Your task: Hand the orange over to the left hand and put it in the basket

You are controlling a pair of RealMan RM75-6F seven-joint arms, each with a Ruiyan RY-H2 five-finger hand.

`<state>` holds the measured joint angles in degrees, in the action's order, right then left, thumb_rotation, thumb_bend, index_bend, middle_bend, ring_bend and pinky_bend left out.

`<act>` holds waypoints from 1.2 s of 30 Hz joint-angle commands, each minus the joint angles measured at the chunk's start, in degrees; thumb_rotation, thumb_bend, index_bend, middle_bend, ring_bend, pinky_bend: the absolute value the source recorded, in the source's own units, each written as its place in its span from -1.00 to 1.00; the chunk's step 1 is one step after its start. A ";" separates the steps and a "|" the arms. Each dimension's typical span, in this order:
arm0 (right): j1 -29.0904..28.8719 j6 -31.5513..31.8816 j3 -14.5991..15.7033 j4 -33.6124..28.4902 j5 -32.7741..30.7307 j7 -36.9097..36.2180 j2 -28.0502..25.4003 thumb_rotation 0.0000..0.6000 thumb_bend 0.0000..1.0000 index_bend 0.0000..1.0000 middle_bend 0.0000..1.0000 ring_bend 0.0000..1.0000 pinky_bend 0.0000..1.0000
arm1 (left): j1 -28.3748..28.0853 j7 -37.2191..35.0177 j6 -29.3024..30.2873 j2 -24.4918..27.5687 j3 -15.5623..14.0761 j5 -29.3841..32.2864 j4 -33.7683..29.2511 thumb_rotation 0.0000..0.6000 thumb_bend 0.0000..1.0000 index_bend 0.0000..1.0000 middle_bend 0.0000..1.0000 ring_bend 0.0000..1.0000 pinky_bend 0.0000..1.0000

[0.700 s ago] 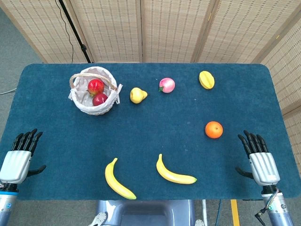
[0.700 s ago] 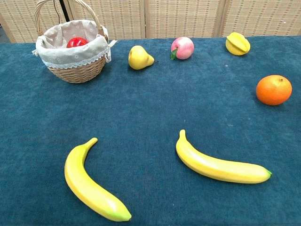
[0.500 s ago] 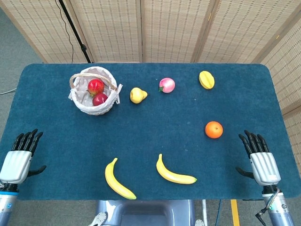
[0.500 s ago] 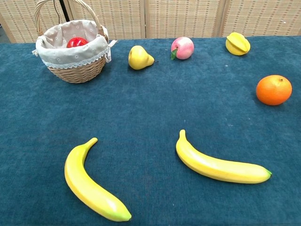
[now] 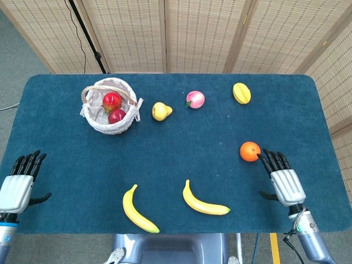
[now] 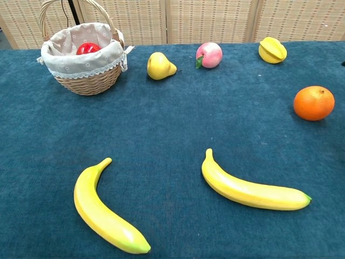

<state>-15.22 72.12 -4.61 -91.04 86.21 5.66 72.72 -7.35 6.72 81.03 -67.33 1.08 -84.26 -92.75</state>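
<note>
Head view, orange [image 5: 250, 151] round, no long axis, R hand [image 5: 283, 179] spread empty beside it

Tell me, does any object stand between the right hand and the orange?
No. In the head view the right hand has its fingertips beside the orange, with only bare table between.

Orange [image 5: 250, 151] orange; bananas [image 6: 253, 189] yellow; table [image 5: 181, 143] deep teal (basket [image 6: 89, 81] tan wicker).
</note>
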 commanded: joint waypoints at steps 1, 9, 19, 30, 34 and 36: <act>-2.55 -3.20 -1.30 0.77 -1.66 0.36 1.68 1.00 -1.00 -0.97 -1.00 -1.00 -1.00 | 0.03 -0.14 0.09 0.08 -0.13 -0.30 -0.12 1.00 -1.00 -1.00 -1.00 -1.00 -0.99; -7.55 -9.23 -3.81 5.84 -5.62 -0.53 6.14 1.00 -1.00 -0.96 -1.00 -1.00 -1.00 | -0.11 -0.24 -0.24 0.05 -0.19 -0.37 -0.03 1.00 -1.00 -1.00 -1.00 -1.00 -0.99; -12.68 -14.57 -4.98 15.27 -8.16 -2.48 12.93 1.00 -1.00 -0.91 -1.00 -1.00 -1.00 | -0.16 -0.06 -0.46 0.11 -0.26 -0.30 -0.12 1.00 -1.00 -1.00 -1.00 -1.00 -0.99; -15.47 -16.47 -5.35 24.75 -8.20 -7.97 17.11 1.00 -1.00 -0.74 -0.99 -1.00 -1.00 | -0.35 0.47 -0.97 0.14 -0.73 -0.84 -0.55 1.00 -1.00 -1.00 -1.00 -1.00 -0.99; -16.29 -16.90 -5.40 27.98 -7.99 -10.28 18.12 1.00 -1.00 -0.67 -0.94 -1.00 -1.00 | -0.34 0.56 -0.88 0.18 -0.80 -1.02 -0.71 1.00 -1.00 -1.00 -1.00 -1.00 -0.99; -16.55 -17.01 -5.51 29.46 -8.07 -11.42 18.51 1.00 -1.00 -0.62 -0.91 -1.00 -1.00 | -0.34 0.60 -0.87 0.19 -0.89 -1.20 -0.82 1.00 -1.00 -1.00 -1.00 -1.00 -0.99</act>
<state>-31.41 55.32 -10.00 -62.59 78.18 -4.87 90.76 -7.69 7.33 80.18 -67.14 0.23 -85.40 -93.52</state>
